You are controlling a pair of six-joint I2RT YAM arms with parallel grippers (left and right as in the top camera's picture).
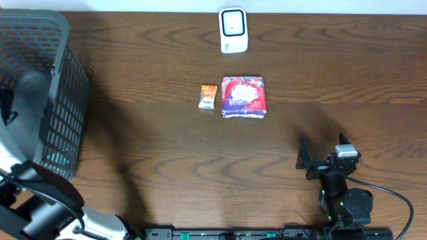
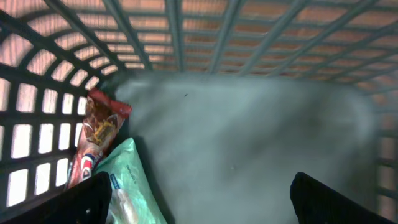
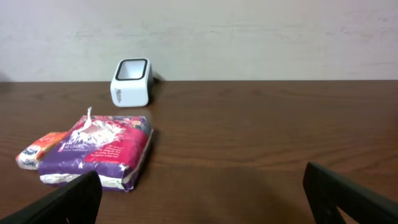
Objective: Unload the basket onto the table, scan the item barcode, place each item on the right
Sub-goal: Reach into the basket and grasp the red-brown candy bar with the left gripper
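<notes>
The white barcode scanner (image 1: 233, 30) stands at the table's far middle, also visible as the scanner (image 3: 132, 82) in the right wrist view. Two items lie in front of it: a purple-and-red packet (image 1: 243, 97) and a small orange packet (image 1: 208, 97). My right gripper (image 1: 322, 148) hovers open and empty near the front right, facing the far wall. My left gripper (image 2: 202, 202) is inside the basket, open with nothing between its fingers. Below it lie a green packet (image 2: 130, 186) and a red-brown packet (image 2: 96, 134).
A dark mesh basket (image 1: 63, 100) fills the table's left side, with the left arm (image 1: 40, 193) reaching into it. The basket's grey floor (image 2: 249, 137) is bare to the right of the packets. A pale wall (image 3: 249, 37) runs behind the table.
</notes>
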